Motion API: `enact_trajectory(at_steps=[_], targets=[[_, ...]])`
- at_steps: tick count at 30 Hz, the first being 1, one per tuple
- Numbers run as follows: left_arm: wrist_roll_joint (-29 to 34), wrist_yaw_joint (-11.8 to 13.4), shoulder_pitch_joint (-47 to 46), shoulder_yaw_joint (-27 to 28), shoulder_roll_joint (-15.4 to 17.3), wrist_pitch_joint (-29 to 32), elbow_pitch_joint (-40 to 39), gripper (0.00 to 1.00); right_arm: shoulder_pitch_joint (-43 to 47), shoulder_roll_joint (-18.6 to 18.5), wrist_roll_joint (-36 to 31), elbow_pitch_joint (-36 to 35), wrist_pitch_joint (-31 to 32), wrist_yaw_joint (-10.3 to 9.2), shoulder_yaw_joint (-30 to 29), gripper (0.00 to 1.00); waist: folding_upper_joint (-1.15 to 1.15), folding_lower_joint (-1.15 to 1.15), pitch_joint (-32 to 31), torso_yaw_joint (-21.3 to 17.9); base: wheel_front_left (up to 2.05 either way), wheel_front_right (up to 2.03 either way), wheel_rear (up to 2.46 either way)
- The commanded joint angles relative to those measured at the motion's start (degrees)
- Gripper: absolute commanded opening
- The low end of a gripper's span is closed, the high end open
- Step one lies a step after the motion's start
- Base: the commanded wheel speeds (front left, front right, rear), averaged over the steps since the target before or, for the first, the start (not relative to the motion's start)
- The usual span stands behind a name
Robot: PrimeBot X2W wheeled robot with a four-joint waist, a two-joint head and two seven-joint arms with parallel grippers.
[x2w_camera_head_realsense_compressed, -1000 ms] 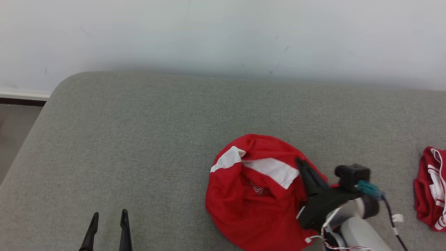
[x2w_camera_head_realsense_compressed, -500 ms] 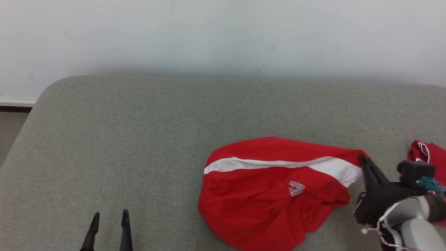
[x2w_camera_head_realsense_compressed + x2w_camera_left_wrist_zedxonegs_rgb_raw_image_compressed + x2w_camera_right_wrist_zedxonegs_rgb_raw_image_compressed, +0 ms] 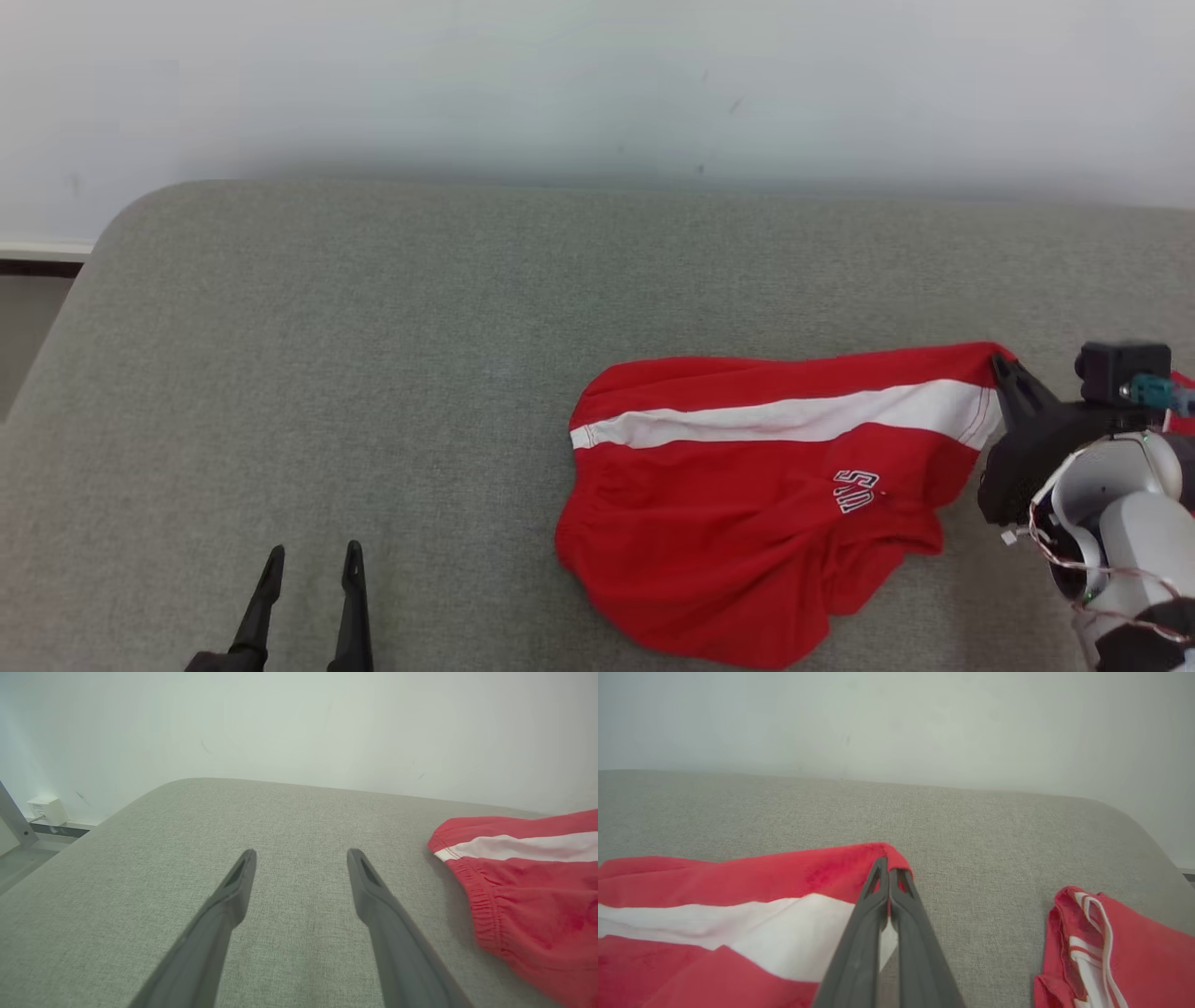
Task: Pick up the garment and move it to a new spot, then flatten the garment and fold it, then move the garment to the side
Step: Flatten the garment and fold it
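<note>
tension matters: right gripper [image 3: 888,870], clamped on the red shorts [image 3: 747,523] at their 3 o'clock corner, should pull low; left gripper [image 3: 313,565] gapes empty at 7 o'clock.

Matt cloth and plastic, noted by surface

A grey padded surface of coarse woven fabric [image 3: 373,373] is seen as matt and grainy. At 5 o'clock in the head view, the thin red cloth garment with a white stripe [image 3: 747,523] is shown smooth, its elastic hem puckered. The dark fingers of the left gripper [image 3: 314,551] and right gripper [image 3: 888,865] are rendered in matt plastic; the pale forearm shell [image 3: 1120,504] at 4 o'clock is glossy.
</note>
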Motion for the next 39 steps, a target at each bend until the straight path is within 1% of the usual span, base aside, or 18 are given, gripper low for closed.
enact_trajectory(at_steps=[1, 2, 4, 5, 6, 7, 13, 17, 20, 25, 28, 39], targets=[[0.36, -0.05, -1.01, -0.39, -0.03, -0.16, 0.04, 1.0, -2.55, -0.69, -0.43, 2.49, -0.84, -0.15, 0.67, 0.0, 0.0, 0.0, 1.22, 1.33, 0.0, 0.0, 0.0], [0.36, -0.05, -1.01, -0.39, -0.03, -0.16, 0.04, 1.0, -2.55, -0.69, -0.43, 2.49, -0.84, -0.15, 0.67, 0.0, 0.0, 0.0, 1.22, 1.33, 0.0, 0.0, 0.0], [0.3, -0.05, -1.54, -0.7, -0.04, -0.16, 0.05, 1.0, -4.93, -1.07, -0.53, 5.21, -1.81, -0.15, 1.35, 0.0, 0.0, 0.0, 2.0, 2.11, 0.0, 0.0, 0.0], [0.29, -0.04, -1.81, -0.76, -0.03, -0.16, 0.02, 1.0, -5.92, -1.24, -0.52, 6.44, -2.22, -0.15, 1.79, 0.05, 0.0, 0.0, 2.41, 2.47, 0.0, 0.0, 0.0], [0.22, 0.05, -2.12, -0.78, -0.05, -0.16, -0.03, 1.0, -6.84, -1.28, -0.43, 7.85, -2.5, -0.15, 2.39, 0.71, 0.0, 0.0, 2.71, 2.76, 0.0, 0.0, 0.0], [0.1, 0.09, -2.32, -0.9, -0.03, -0.16, -0.05, 1.0, -7.64, -1.56, -0.26, 9.3, -2.39, -0.15, 2.79, 1.0, 0.0, 0.0, 3.03, 3.11, 0.0, 0.0, 0.0], [-0.25, 0.27, -2.3, -0.82, -0.04, -0.16, -0.14, 1.0, -10.19, -4.35, 0.45, 14.69, -2.84, -0.15, 4.8, 1.0, 0.0, 0.0, 3.46, 4.19, 0.0, 0.0, 0.0], [-0.46, 0.75, -1.12, -0.31, -0.02, -0.16, -0.13, 1.0, -8.8, -5.87, 1.29, 15.76, -3.93, -0.15, 5.07, 1.0, 0.0, 0.0, 2.52, 3.55, 0.0, 0.0, 0.0], [-0.56, 1.06, -0.67, 0.22, -0.05, -0.16, -0.24, 1.0, -7.21, -6.32, 2.0, 15.0, -5.33, -0.15, 5.1, 1.0, 0.0, 0.0, 1.65, 2.48, 0.0, 0.0, 0.0], [-0.74, 1.56, 0.46, 1.17, -0.03, -0.16, -0.95, 1.0, -1.6, -4.48, 2.72, 8.67, -11.64, -0.15, 4.25, 1.0, 0.0, 0.0, -0.29, -0.02, 0.0, 0.0, 0.0], [-0.58, 1.68, 0.56, 1.36, -0.02, -0.16, -1.19, 1.0, 1.94, -2.93, 2.95, 4.64, -14.14, -0.15, 3.63, 1.0, 0.0, 0.0, -1.08, -1.2, 0.0, 0.0, 0.0], [0.51, 1.34, 1.89, 2.2, -0.03, -0.16, -1.2, 1.0, 15.52, 5.5, 1.11, -9.07, -18.06, -0.15, 0.52, 1.0, 0.0, 0.0, -3.86, -4.21, 0.0, 0.0, 0.0]])
